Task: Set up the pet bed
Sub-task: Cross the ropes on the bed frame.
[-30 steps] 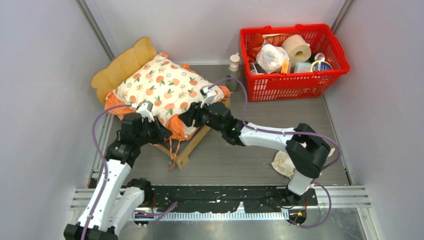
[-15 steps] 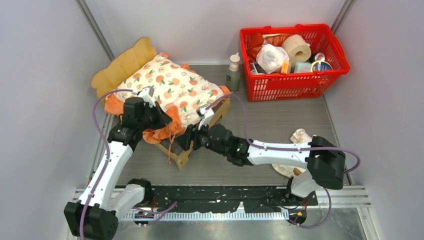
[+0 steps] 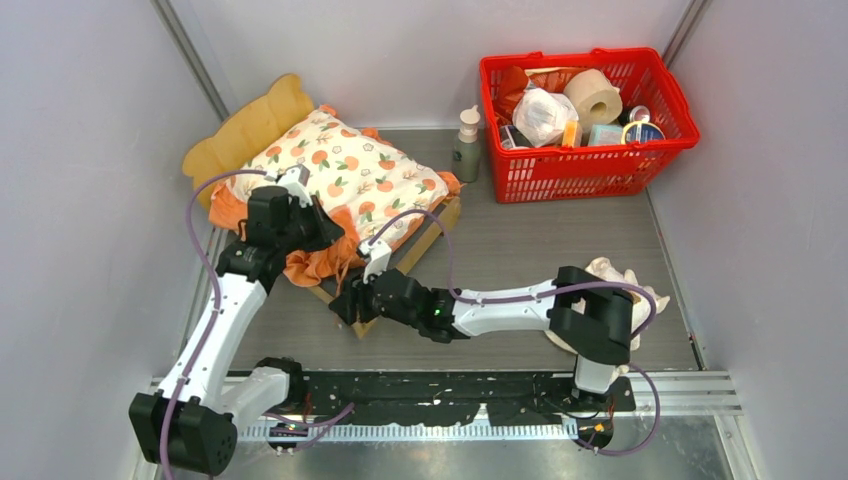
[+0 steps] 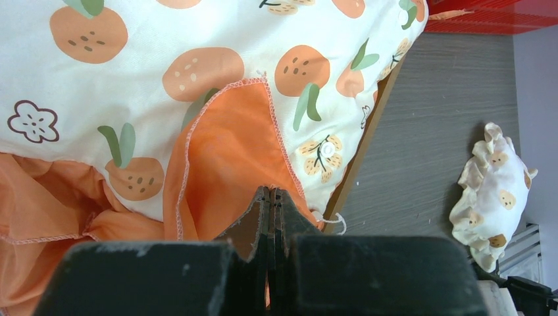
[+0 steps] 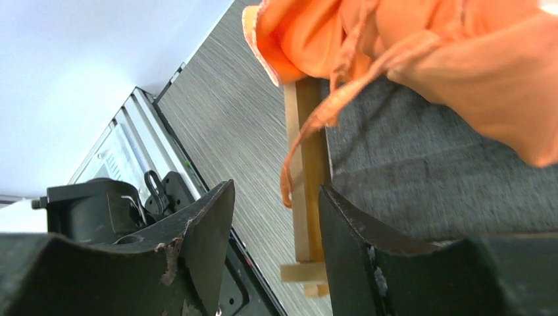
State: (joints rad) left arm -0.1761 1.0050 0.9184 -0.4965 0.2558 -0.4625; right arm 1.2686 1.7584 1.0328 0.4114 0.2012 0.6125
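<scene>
The pet bed (image 3: 245, 125), light wood with a wavy headboard, stands at the back left. The orange-print cushion (image 3: 345, 175) lies on it. My left gripper (image 3: 318, 228) is at the cushion's near-left edge. In the left wrist view its jaws (image 4: 271, 192) are shut on the cushion's orange ruffle (image 4: 224, 151). My right gripper (image 3: 350, 300) is low at the bed's near corner. It is open (image 5: 276, 217), and the bed's wooden rail (image 5: 308, 164) stands between the fingers, close to the right one. The bed's dark-grey base (image 5: 421, 178) shows under the ruffle.
A small cream frilled pillow (image 3: 610, 275) lies on the floor at the right, partly behind my right arm. A red basket (image 3: 585, 150) full of items stands at the back right, with a small bottle (image 3: 466, 140) beside it. An orange tie string (image 5: 289, 178) hangs by the rail.
The right gripper swung down to the bed's near corner. The left gripper shifted back and the cushion's near ruffle was pulled back.
</scene>
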